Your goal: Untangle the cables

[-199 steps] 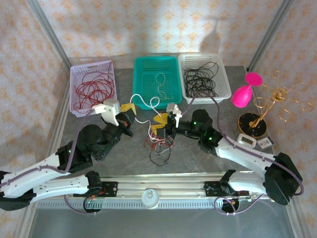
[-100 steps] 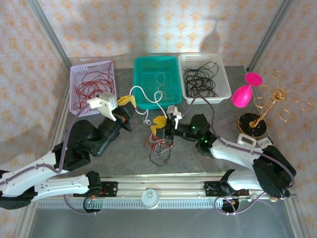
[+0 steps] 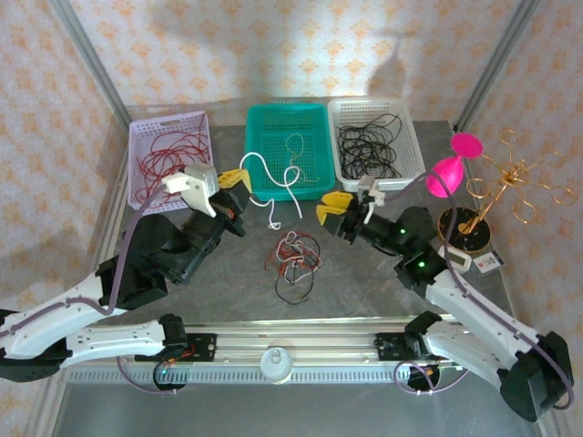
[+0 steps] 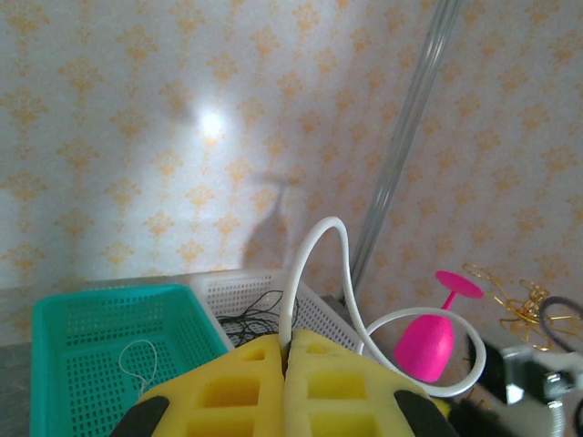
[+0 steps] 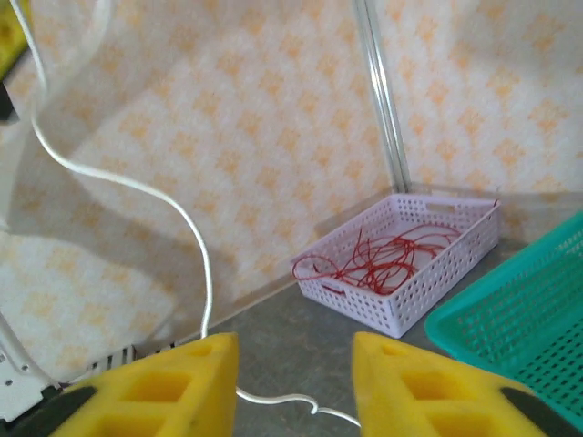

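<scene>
Three baskets (image 3: 287,107), one tangle (image 3: 293,264) — left claw (image 4: 284,341) pinching one white cable (image 4: 329,221).

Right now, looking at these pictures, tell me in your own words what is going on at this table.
Two robot arms are pulling cables apart, apparently sorting them by colour. The left gripper is shut on a white cable, holding it up beside the teal basket. The right gripper is open and holds nothing. The tangle of red, black and white wires lies on the table between them. The lilac basket holds red wires, the white basket black ones.
</scene>
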{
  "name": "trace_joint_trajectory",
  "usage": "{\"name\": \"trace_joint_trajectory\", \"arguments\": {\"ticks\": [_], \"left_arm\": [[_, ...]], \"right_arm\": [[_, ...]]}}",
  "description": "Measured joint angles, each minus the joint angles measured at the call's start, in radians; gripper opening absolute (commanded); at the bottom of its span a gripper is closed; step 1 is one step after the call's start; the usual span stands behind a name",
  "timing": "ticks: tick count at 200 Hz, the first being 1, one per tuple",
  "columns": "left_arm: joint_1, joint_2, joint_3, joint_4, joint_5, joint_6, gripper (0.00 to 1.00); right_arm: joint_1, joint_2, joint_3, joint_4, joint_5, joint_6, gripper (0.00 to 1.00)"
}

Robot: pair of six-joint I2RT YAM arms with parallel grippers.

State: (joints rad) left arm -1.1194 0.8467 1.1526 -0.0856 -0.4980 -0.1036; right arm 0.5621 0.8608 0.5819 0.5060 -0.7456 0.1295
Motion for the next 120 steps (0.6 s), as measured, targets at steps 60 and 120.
{"name": "trace_joint_trajectory", "arguments": {"ticks": [60,120], "left_arm": [[0.0,0.009,-0.009,-0.015,-0.003,-0.003,0.0],[0.0,0.016,-0.009,-0.035,0.001,-0.019,0.0]], "right_arm": [[0.072,0.109,0.253,-0.122,-0.187,0.031,0.51],[0.116,0.238,0.378,-0.253,-0.22,-0.02,0.07]]}}
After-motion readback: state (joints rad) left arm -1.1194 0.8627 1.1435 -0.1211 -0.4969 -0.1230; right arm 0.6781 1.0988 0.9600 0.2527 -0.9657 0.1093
